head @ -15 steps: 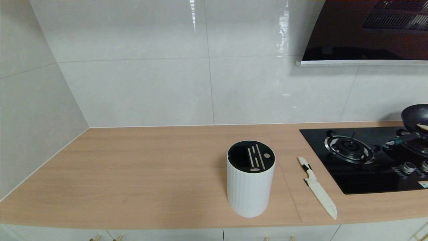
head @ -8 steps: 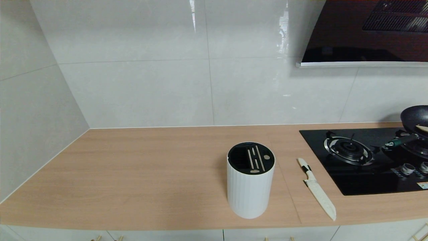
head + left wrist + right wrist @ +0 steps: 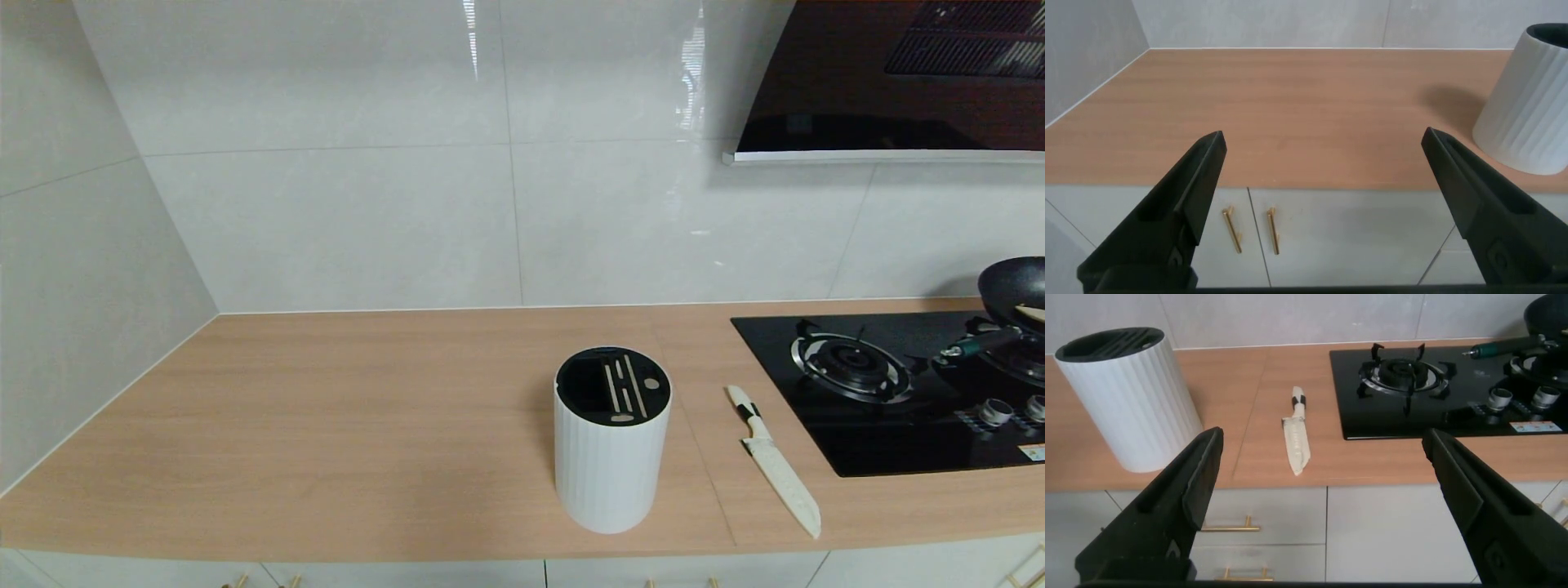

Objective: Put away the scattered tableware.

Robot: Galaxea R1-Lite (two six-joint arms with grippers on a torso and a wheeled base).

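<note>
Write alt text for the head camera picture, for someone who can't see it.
A cream kitchen knife with a speckled blade lies flat on the light wooden countertop, handle toward the wall, between a white ribbed cylindrical knife holder with a black slotted top and a black glass gas hob. A dark pan sits on the hob's right burner.

Left gripper (image 3: 1323, 139) hangs in front of kitchen counter (image 3: 1290, 106), black fingers (image 3: 1184, 212) spread wide apart. Between them: light wood counter top running back to pale tiled wall (image 3: 1290, 20). White ribbed holder (image 3: 1527, 106) stands upright on counter near front edge, its dark rim partly cut off by frame. Below counter edge, pale cabinet doors (image 3: 1355, 237); two slim gold handles (image 3: 1233, 230) side by side, vertical, flanking door seam.
</note>
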